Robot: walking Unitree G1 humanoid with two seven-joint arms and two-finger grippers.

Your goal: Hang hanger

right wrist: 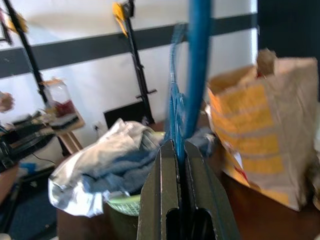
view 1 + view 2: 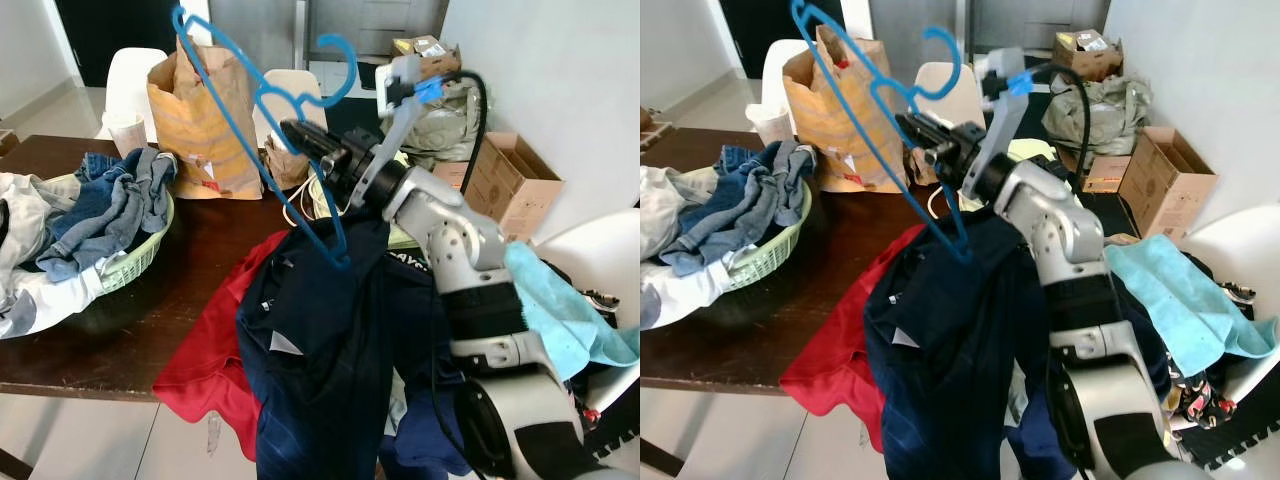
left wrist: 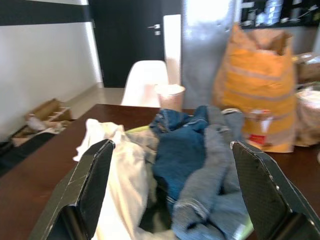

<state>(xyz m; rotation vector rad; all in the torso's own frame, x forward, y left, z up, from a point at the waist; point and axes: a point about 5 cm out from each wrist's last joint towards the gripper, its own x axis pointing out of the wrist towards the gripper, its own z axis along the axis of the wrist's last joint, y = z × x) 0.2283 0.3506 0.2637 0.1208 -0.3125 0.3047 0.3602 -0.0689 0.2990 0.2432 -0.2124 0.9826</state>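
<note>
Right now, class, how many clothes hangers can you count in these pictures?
1. A blue hanger is held up over the table in the right gripper. Others could be hidden under the piled clothes.

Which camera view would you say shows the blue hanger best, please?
The left eye view: the whole blue hanger shows, hook included. The right eye view crops its top corner; the right wrist view shows blurred bars pinched in the right end effector.

Dark table [image 2: 150, 320]: basket [image 2: 125, 262], bag [image 2: 200, 125], clothes [image 2: 210, 370].
</note>
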